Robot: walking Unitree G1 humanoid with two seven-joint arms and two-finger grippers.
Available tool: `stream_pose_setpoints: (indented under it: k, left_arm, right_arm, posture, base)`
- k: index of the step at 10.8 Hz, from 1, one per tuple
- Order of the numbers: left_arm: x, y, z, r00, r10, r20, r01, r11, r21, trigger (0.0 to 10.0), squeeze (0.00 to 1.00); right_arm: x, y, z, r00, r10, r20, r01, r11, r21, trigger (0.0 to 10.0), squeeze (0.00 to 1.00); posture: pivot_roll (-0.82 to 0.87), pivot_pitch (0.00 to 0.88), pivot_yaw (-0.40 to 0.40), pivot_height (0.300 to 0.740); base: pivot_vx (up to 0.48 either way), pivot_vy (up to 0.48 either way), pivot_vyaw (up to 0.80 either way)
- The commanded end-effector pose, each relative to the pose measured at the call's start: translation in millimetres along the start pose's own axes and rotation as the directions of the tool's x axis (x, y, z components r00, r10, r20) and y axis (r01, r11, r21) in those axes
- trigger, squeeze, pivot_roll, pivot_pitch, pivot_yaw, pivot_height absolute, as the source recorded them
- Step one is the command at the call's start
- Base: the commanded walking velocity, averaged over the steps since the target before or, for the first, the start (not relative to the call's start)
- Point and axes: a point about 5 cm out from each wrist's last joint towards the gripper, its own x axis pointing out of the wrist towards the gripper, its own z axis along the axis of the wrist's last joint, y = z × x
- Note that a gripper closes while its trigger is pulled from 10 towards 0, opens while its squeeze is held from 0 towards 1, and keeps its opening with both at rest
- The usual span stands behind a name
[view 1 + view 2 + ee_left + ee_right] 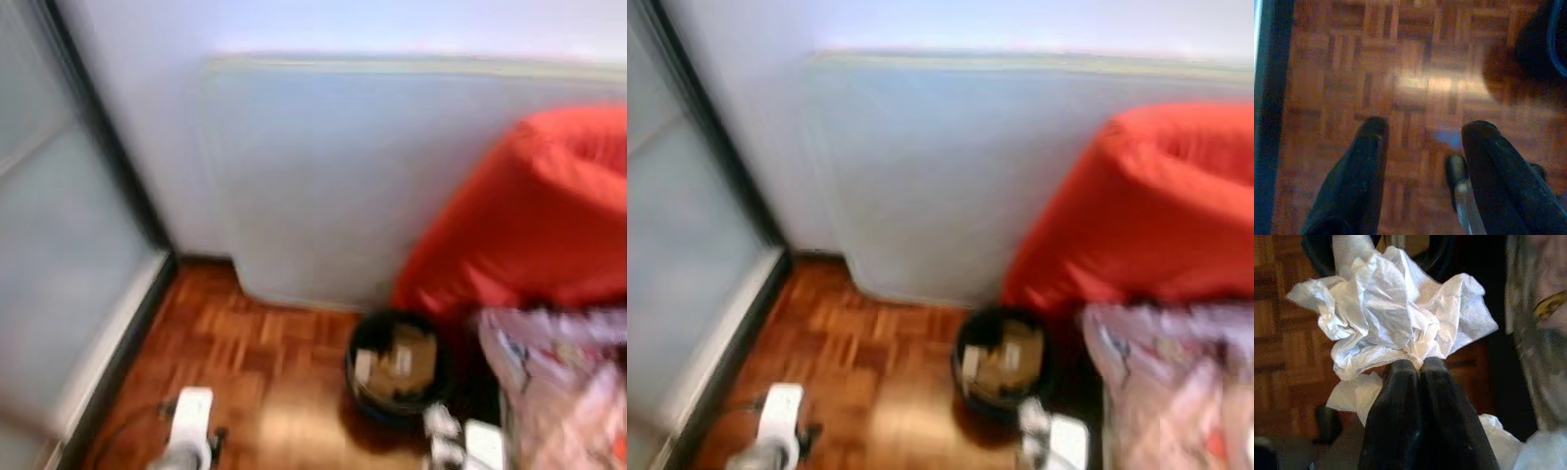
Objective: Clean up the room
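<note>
Parquet floor point(265, 382) runs up to a pale wall, against which a large light-blue panel point(333, 176) leans upright. To the right, a red beanbag point(529, 215) slumps against that panel. Just in front of the beanbag, a small black waste bin point(395, 367) stands on the floor, with brownish scraps of card or paper visible inside. Near right of the bin, a translucent plastic bag point(558, 392) of mixed items sits, touching the foot of the beanbag. On the far left, a dark-framed glazed door point(59, 245) meets the floor. Head views are blurred.

Right gripper point(1419, 366): fingers pressed together, clamped on a crumpled white tissue point(1396, 318), which bunches out beyond the fingertips. The wrist view places the tissue above the parquet, with a dark round rim behind it and the plastic bag to one side. In the head views, the right arm's white end point(470, 441) sits low in the frame, just near-right of the bin; whether the tissue is over the bin mouth cannot be told.

Left gripper point(1422, 132): fingers well apart, holding nothing, pointing down at bare parquet. The dark side of the bin point(1542, 44) lies off to one edge of its wrist view. The left arm point(188, 426) shows low at left, over the floor, well apart from the bin.
</note>
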Motion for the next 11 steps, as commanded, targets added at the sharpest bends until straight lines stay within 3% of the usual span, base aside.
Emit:
stream_pose_setpoints:
  k: [1, 2, 4, 11]
  left_arm:
    - [-0.9, -0.6, -5.2, 1.0, 0.0, -0.018, 0.0, 1.0, -0.005, 10.0, 0.0]
    - [-1.0, -0.5, -5.5, 1.0, 0.001, -0.018, -0.001, 1.0, -0.007, 10.0, 0.0]
    - [-1.3, -0.1, -7.3, 1.0, 0.006, -0.028, -0.006, 1.0, 0.002, 10.0, 0.0]
    - [-1.6, 0.2, -8.1, 1.0, 0.005, -0.027, -0.005, 1.0, -0.009, 10.0, 0.0]
  right_arm:
    - [0.3, -6.3, 3.7, 1.0, -0.019, 0.01, 0.019, 1.0, -0.005, 10.0, 0.0]
    - [0.3, -6.4, 3.3, 1.0, -0.021, 0.007, 0.021, 1.0, -0.004, 10.0, 0.0]
    - [0.5, -5.1, 2.6, 1.0, -0.015, -0.007, 0.015, 1.0, -0.013, 10.0, 0.0]
    - [0.8, -3.5, 5.3, 1.0, -0.003, 0.017, 0.003, 1.0, -0.007, 10.0, 0.0]
  posture:
    - [-0.01, 0.066, 0.044, 0.74]
    - [-0.01, 0.065, 0.043, 0.74]
    - [0.0, 0.063, 0.043, 0.74]
    - [0.0, 0.063, 0.043, 0.74]
  base:
    - [0.375, 0.0, 0.0]
    - [0.371, 0.0, 0.0]
    - [0.122, 0.0, -0.79]
    - [0.0, 0.0, 0.0]
